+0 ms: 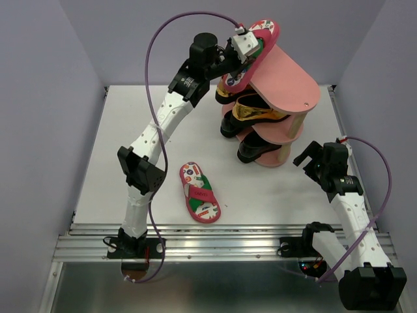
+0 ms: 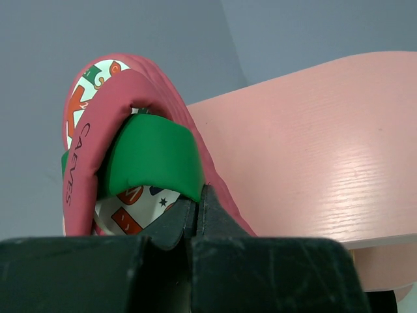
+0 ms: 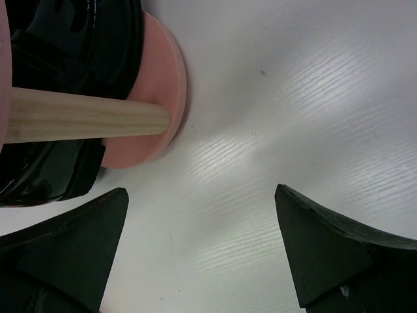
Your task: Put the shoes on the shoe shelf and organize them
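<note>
My left gripper [image 1: 255, 47] is raised at the far end of the shoe shelf's top board [image 1: 287, 81] and is shut on a pink flip-flop [image 1: 264, 29]. In the left wrist view the jaws [image 2: 195, 212] pinch the flip-flop [image 2: 98, 130] by its green strap, its sole edge lying against the top board [image 2: 313, 156]. A second flip-flop [image 1: 200, 192] lies flat on the table. Gold loafers [image 1: 254, 111] sit on the middle tier and black loafers [image 1: 257, 149] on the bottom one. My right gripper [image 1: 309, 160] hangs open and empty beside the shelf's base [image 3: 159, 98].
The right wrist view shows a wooden post [image 3: 85, 114] and a black loafer [image 3: 65, 39] just left of the open gripper [image 3: 202, 222], with white table beneath it. Purple cables loop over both arms. A metal rail [image 1: 221, 244] runs along the near edge.
</note>
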You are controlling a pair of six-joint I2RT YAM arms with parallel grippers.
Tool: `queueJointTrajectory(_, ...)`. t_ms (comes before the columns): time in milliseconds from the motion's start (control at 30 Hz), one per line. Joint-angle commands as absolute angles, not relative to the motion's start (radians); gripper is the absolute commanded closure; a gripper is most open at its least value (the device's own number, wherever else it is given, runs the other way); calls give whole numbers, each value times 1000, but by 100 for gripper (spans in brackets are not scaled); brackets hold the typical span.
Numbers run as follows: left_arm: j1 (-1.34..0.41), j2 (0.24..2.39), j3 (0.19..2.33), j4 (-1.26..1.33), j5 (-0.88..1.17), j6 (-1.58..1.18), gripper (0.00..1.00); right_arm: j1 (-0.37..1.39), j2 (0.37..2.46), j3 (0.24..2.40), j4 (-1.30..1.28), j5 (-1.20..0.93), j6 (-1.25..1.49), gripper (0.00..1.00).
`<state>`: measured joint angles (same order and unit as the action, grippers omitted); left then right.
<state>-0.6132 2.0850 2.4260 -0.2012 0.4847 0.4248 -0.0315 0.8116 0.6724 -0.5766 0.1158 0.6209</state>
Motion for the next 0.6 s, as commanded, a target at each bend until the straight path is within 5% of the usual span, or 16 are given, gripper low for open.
queueJointTrajectory(0,-646,2065,2497,-48,548,423,100,-34,796,713,-575,126,617,0)
queueJointTrajectory(367,-660,2071,2467,-18,520,374,100,-34,798,712,-575,126,617,0)
queueJointTrajectory(567,-661,2046,2505,-21,477,339,45,-34,796,709,-569,118,614,0)
